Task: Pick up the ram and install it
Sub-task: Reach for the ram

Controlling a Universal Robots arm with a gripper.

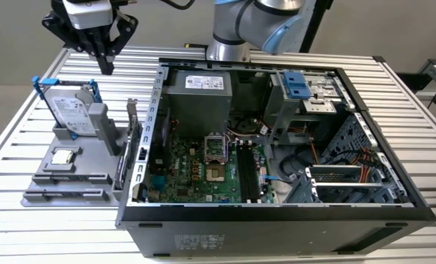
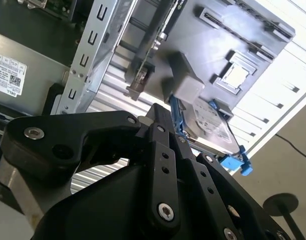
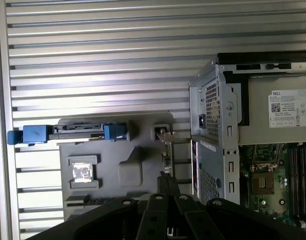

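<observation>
The ram (image 1: 70, 179) looks like a thin dark stick lying edge-on in a slot of the grey holder (image 1: 38, 190), in front of the square silver chip (image 1: 62, 158). In the first wrist view the ram (image 3: 87, 201) is a dark strip beside the chip (image 3: 82, 172). My gripper (image 1: 106, 66) hangs high above the holder, near the upright card's bracket, fingers pointing down and pressed together, shut on nothing. Its fingertips (image 3: 168, 182) are well clear of the holder and the case wall. The motherboard's black slots (image 1: 247, 170) lie inside the open case.
The open computer case (image 1: 276, 212) fills the table's middle and the exterior view's right. On the holder stand a hard drive in a blue frame (image 1: 71, 113) and an upright card with a metal bracket (image 1: 133, 137). The slatted metal table (image 1: 27, 242) surrounds them.
</observation>
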